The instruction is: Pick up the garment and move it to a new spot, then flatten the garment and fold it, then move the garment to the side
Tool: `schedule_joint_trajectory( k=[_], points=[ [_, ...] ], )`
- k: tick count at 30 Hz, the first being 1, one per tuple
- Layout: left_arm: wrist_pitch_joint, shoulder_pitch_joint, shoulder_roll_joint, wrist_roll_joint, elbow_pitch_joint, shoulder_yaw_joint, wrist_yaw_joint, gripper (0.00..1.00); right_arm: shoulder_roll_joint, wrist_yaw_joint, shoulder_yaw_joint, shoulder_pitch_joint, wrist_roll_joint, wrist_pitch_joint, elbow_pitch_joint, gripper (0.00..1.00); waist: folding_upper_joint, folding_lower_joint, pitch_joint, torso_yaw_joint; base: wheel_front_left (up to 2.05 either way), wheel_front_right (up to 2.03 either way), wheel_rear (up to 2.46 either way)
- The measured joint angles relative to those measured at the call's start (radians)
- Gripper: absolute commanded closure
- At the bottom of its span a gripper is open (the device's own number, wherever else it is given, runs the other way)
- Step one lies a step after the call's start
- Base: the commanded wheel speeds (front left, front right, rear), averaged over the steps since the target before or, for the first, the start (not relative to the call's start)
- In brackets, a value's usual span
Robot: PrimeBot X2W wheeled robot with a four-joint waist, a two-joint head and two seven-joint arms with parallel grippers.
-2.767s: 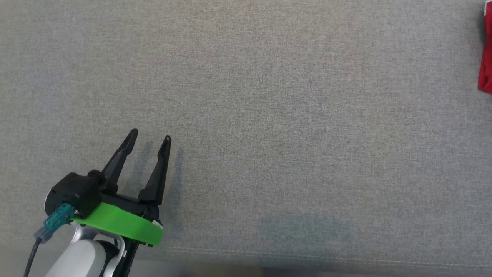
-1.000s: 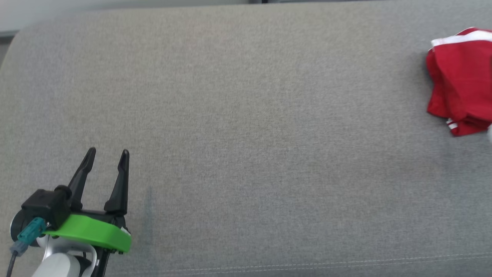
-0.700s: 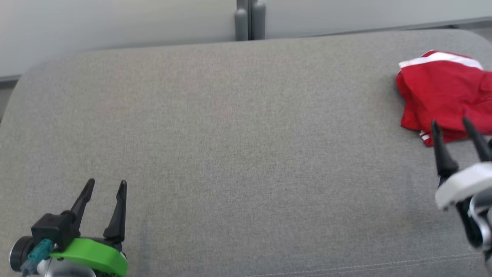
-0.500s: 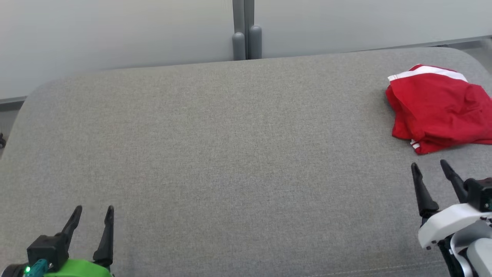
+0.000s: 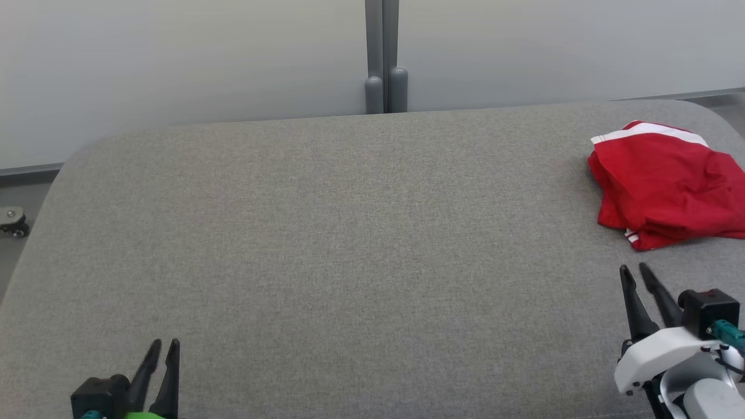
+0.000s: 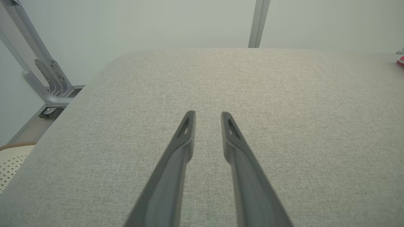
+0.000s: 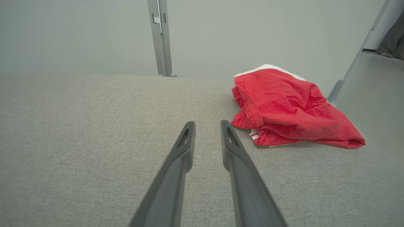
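Observation:
The garment (image 5: 663,180) is a crumpled red piece with white trim, lying at the far right of the grey padded surface (image 5: 349,233). In the right wrist view the garment (image 7: 290,107) sits just ahead and to the right of my right gripper (image 7: 207,123). That right gripper (image 5: 634,269) is open with a narrow gap and holds nothing, a short way in front of the cloth. My left gripper (image 5: 164,345) stands at the lower left, far from the garment, also open and empty. Bare fabric lies ahead of the left gripper (image 6: 208,114), and a red sliver of the garment (image 6: 401,61) shows at the edge.
A pale wall with a grey post (image 5: 384,87) runs behind the surface. A caster wheel (image 5: 11,220) and a metal frame (image 6: 41,85) stand off the left edge. The surface's rounded right edge (image 7: 372,151) drops off close beside the garment.
The head camera has tilted up, bringing the wall and most of the garment into view. The right gripper has come into view. The left gripper's fingers have drawn closer together.

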Motion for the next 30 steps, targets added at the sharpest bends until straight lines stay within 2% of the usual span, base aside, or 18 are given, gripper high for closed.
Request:
schedule_joint_trajectory(
  k=[5, 9, 30],
  points=[
    [0.001, 0.012, -0.043, -0.003, 0.036, -0.019, -0.003, 1.0, 0.054, 0.002, 0.018, 0.034, 0.006, 0.001, 0.033, 1.0, 0.0, 0.0, 0.0, 0.0, 0.0, 0.0, 0.0],
    [0.01, 0.014, -0.046, -0.04, 0.036, -0.011, -0.005, 1.0, 0.056, 0.01, 0.006, 0.038, 0.035, 0.009, 0.033, 1.0, 0.0, 0.0, 0.001, -0.001, 0.0, 0.0, 0.0],
    [0.08, 0.009, -0.101, -0.293, 0.042, 0.067, -0.049, 1.0, 0.117, 0.058, -0.079, 0.031, 0.331, 0.082, 0.03, 1.0, 0.0, 0.0, 0.008, -0.006, 0.0, 0.0, 0.0]
  ],
)
